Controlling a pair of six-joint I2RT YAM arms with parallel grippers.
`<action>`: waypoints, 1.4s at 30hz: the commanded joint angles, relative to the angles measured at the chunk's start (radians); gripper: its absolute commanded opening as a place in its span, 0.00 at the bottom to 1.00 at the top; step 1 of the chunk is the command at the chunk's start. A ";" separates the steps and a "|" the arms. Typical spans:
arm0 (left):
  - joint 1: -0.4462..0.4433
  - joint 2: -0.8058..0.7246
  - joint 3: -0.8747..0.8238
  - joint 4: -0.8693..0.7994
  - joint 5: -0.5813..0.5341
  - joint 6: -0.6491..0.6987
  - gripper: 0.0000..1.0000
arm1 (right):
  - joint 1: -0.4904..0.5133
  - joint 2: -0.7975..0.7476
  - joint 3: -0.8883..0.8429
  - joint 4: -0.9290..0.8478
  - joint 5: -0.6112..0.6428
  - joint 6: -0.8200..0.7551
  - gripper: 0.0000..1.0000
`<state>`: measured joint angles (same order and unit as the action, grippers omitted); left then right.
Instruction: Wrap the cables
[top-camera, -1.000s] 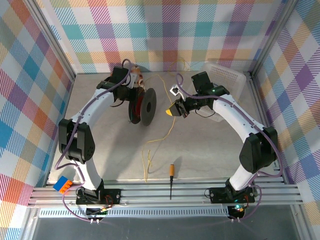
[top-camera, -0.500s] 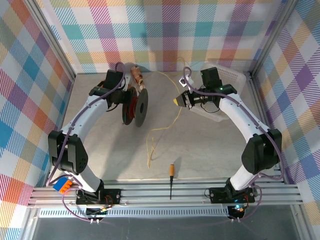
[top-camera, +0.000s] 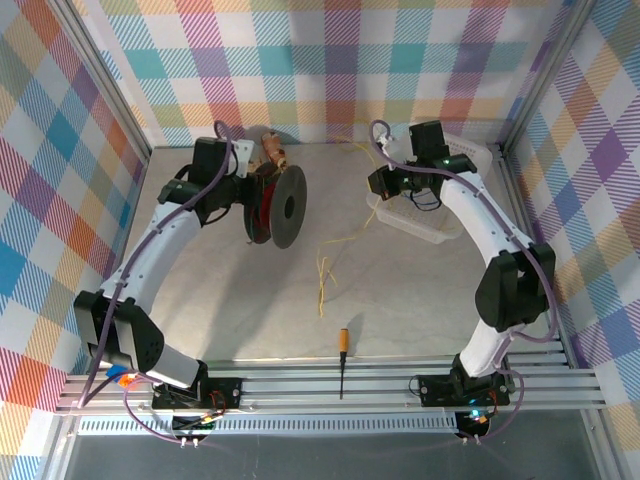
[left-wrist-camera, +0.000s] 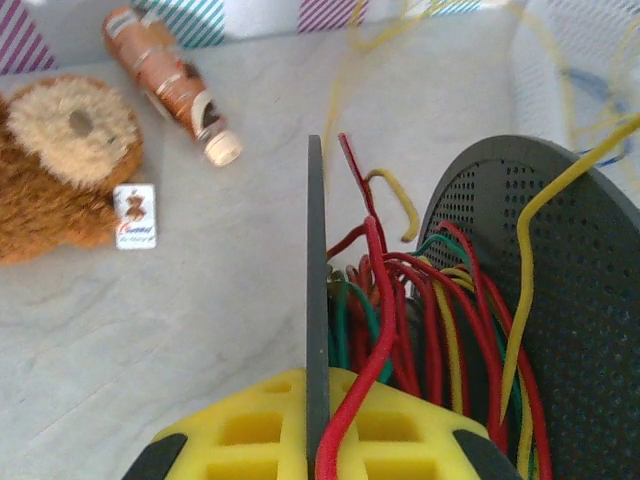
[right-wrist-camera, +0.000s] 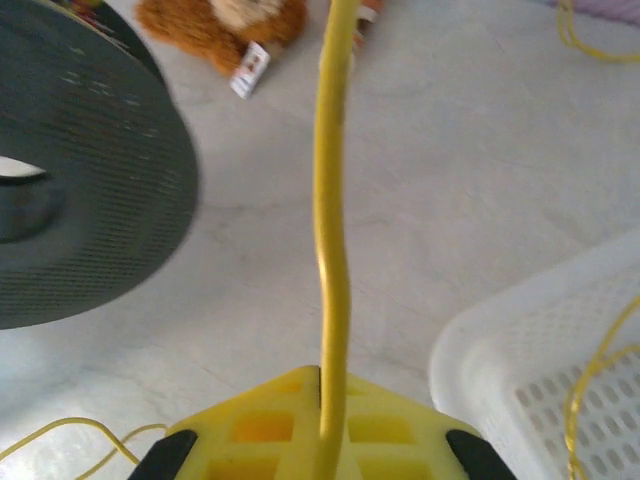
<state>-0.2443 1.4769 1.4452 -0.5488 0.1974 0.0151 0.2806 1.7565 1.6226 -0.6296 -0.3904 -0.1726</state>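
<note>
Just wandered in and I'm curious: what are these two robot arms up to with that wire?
They are winding cable onto a spool. The left hand grips the edge of a dark spool that already carries red, green and yellow wire. The right hand pinches a yellow cable and holds it up off the table, near the white basket. More of the yellow cable lies in loose curls on the table.

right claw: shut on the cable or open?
Shut on it: yellow cable runs straight out of the right claw, pads pinching it.
</note>
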 joint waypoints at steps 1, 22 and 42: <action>0.084 -0.093 0.068 0.119 0.208 -0.151 0.00 | -0.006 0.043 0.017 -0.046 0.037 -0.026 0.00; 0.220 -0.083 0.140 0.357 -0.117 -0.660 0.00 | 0.204 -0.025 -0.176 -0.030 -0.160 -0.336 0.00; 0.166 0.145 0.197 0.307 -0.469 -0.745 0.00 | 0.463 -0.078 -0.102 -0.024 -0.173 -0.517 0.00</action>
<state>-0.0563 1.6154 1.5627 -0.3473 -0.2222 -0.7174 0.7177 1.7046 1.4750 -0.6300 -0.5076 -0.6228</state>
